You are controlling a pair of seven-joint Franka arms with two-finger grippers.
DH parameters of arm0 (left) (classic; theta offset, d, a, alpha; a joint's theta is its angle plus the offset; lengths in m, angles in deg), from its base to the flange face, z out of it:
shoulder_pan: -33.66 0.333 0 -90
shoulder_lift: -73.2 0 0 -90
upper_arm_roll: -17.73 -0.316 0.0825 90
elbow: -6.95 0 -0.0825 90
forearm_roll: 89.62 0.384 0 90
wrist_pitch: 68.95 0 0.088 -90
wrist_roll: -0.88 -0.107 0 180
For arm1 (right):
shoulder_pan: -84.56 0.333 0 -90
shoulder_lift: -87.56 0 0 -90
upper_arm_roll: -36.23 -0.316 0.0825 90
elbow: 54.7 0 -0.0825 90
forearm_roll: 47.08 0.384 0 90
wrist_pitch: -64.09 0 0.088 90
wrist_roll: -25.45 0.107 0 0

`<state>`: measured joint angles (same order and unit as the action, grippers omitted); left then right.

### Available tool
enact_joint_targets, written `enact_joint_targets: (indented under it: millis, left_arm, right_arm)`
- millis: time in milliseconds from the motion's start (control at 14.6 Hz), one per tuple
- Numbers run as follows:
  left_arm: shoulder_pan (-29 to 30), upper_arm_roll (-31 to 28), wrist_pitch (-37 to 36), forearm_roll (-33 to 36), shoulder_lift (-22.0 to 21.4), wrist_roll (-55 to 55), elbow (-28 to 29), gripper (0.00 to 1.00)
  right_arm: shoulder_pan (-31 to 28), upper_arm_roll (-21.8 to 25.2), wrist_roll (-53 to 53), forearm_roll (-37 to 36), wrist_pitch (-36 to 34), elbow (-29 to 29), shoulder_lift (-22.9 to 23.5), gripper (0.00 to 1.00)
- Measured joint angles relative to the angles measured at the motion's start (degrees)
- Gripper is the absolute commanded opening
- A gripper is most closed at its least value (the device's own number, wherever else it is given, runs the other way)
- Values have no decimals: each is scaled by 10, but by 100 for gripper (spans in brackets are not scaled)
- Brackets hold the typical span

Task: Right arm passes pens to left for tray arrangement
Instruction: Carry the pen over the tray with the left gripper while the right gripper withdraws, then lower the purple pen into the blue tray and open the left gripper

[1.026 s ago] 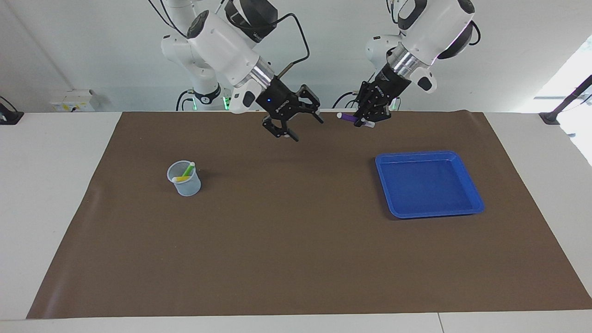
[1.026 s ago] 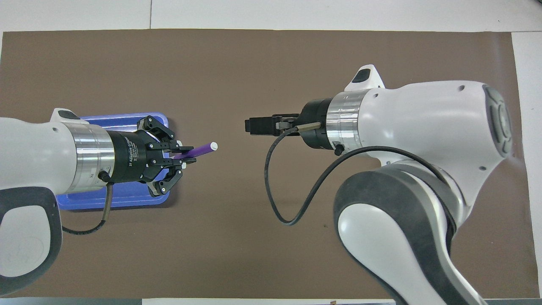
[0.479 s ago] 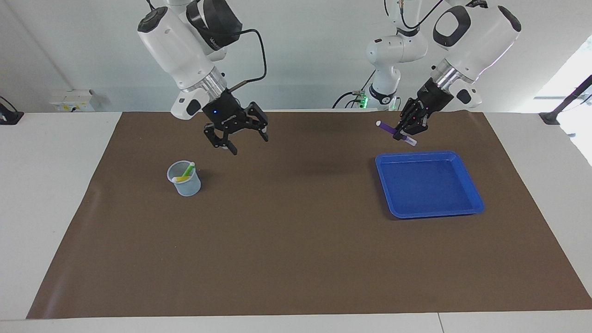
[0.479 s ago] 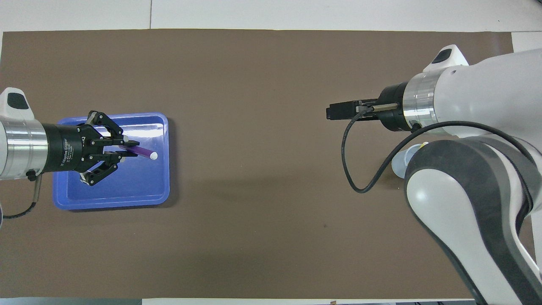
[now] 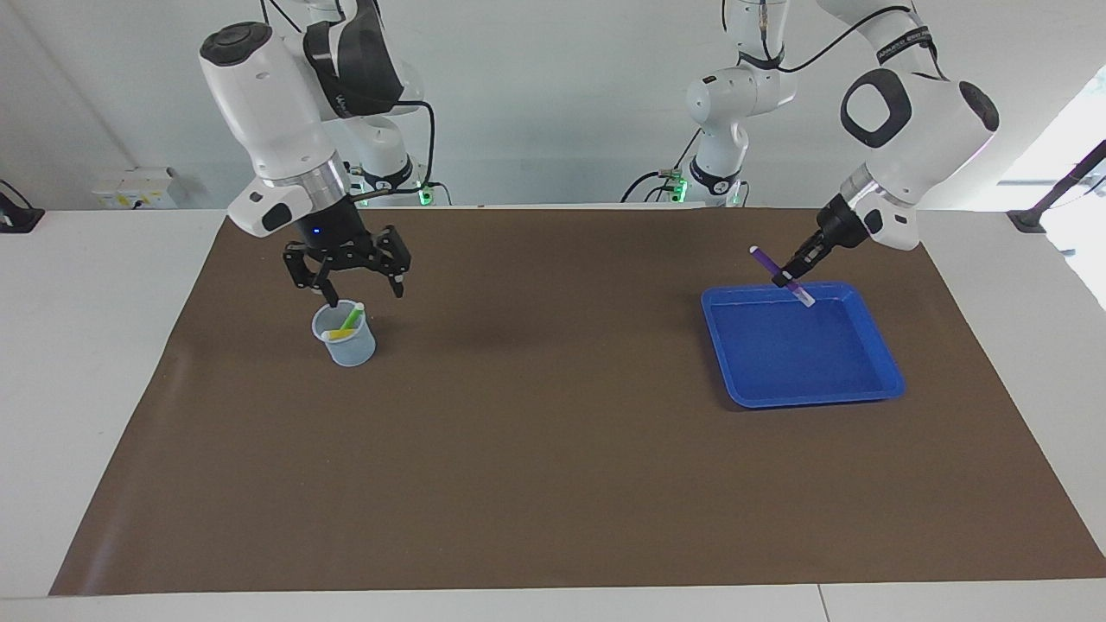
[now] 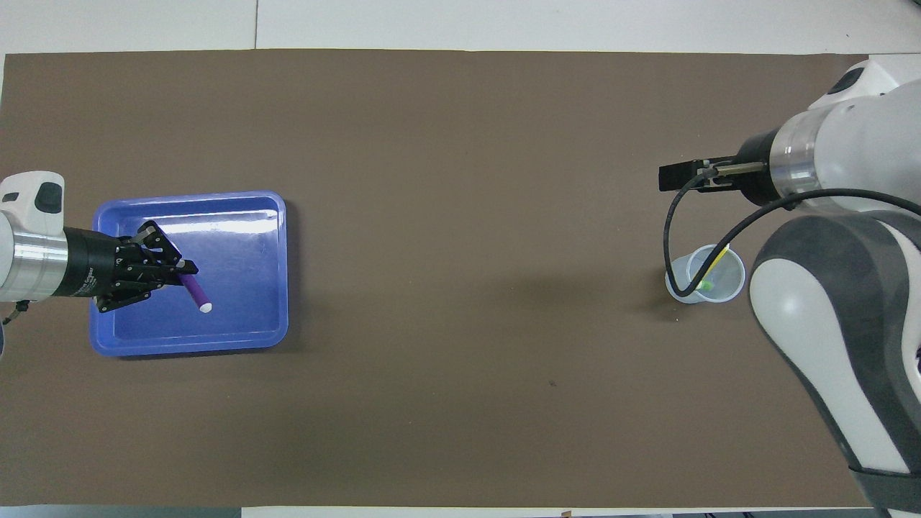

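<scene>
At the right of the facing view, the left claw (image 5: pixel 793 276) is pinching the purple pen (image 5: pixel 780 274) and holds it tilted over the top rim of the blue tray (image 5: pixel 881 354). A second ago this claw was up near the middle of the bench, close to the other claw. Now it has swung out over the tray, so the hand-over looks done and the pen seems ready to be laid down. At the left of that view, the right claw (image 5: pixel 347 278) is spread wide and holds nothing. It has moved away from the middle and now hangs high above the bench, off to one side of the pale cup (image 5: pixel 350 344). The yellow pen (image 5: pixel 336 333) and the green pen (image 5: pixel 351 318) stand in that cup, so one of them is likely next.
</scene>
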<state>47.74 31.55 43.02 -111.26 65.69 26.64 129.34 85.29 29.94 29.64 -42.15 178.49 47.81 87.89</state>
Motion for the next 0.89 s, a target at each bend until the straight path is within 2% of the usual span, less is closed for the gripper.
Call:
enact_joint_targets:
  millis: [205,410,889]
  left_arm:
    - [-1,2,49,70,63,-111,-1,0]
    - [-4,7,91,140,120,-153,-9,0]
    - [-39,10,139,181,176,-177,-13,0]
  right_arm:
    - [-1,39,0,-31,-20,-3,-2,100]
    - [-1,55,0,-57,-76,-33,-7,100]
    - [0,69,0,-60,-210,-108,-13,100]
